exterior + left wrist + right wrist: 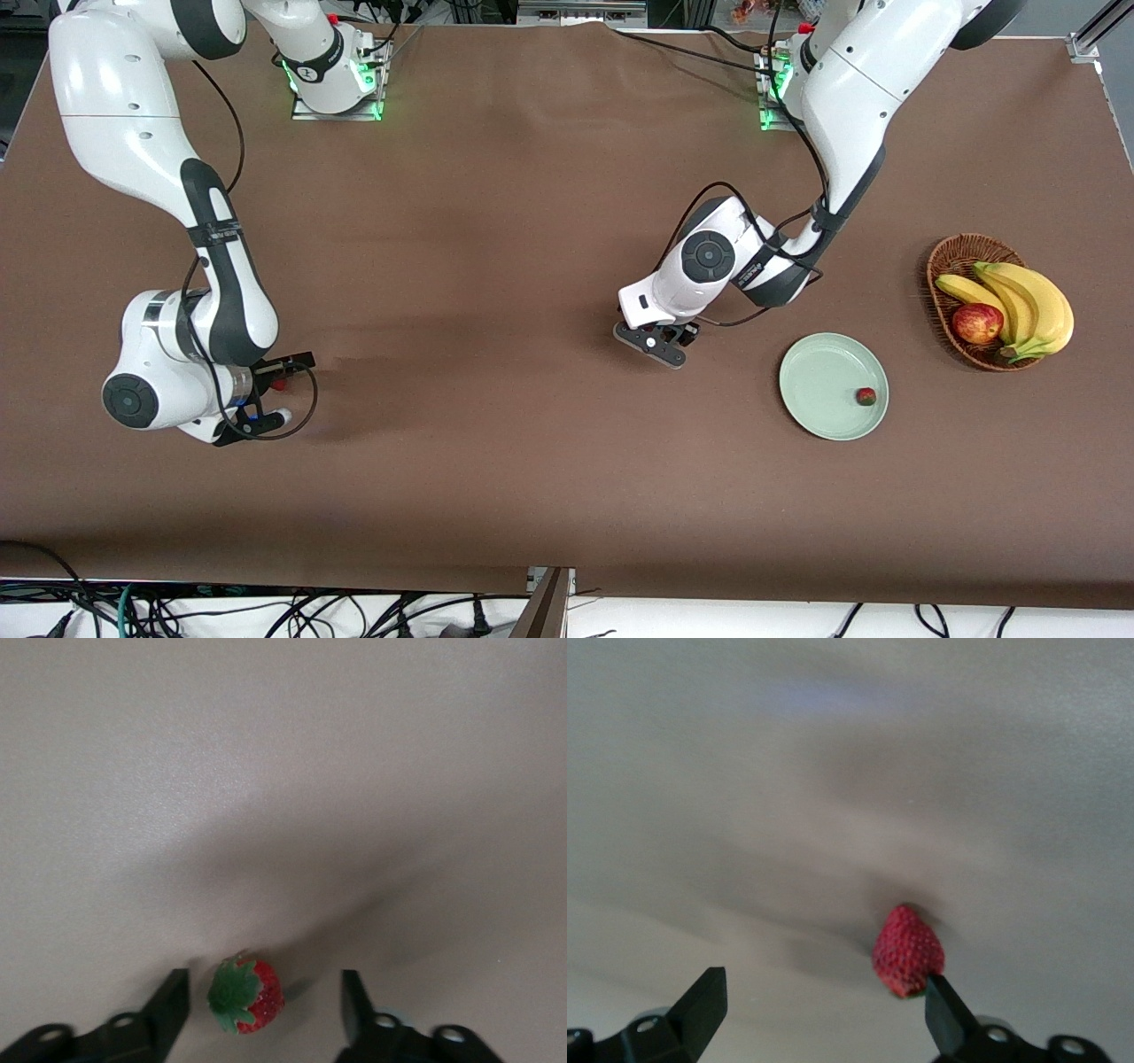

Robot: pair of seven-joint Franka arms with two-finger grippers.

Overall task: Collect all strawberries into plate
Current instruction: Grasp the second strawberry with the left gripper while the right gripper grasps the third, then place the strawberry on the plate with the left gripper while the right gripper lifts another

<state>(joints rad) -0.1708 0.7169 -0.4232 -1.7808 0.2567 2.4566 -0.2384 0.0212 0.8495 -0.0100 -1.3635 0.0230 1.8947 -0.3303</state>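
One strawberry (866, 396) lies in the pale green plate (819, 390), which sits on the brown tabletop (496, 221) nearer the front camera than the wicker basket (950, 257) of bananas (1032, 306) and an apple (976, 323). The left pincer (264, 1001), low over the tabletop beside the plate toward the right arm's end, is spread around a second strawberry (246, 995). The right pincer (824, 997), well apart from the plate, is spread above a third strawberry (907, 950).

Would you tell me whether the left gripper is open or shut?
Open: the left gripper has its fingers spread either side of a strawberry.
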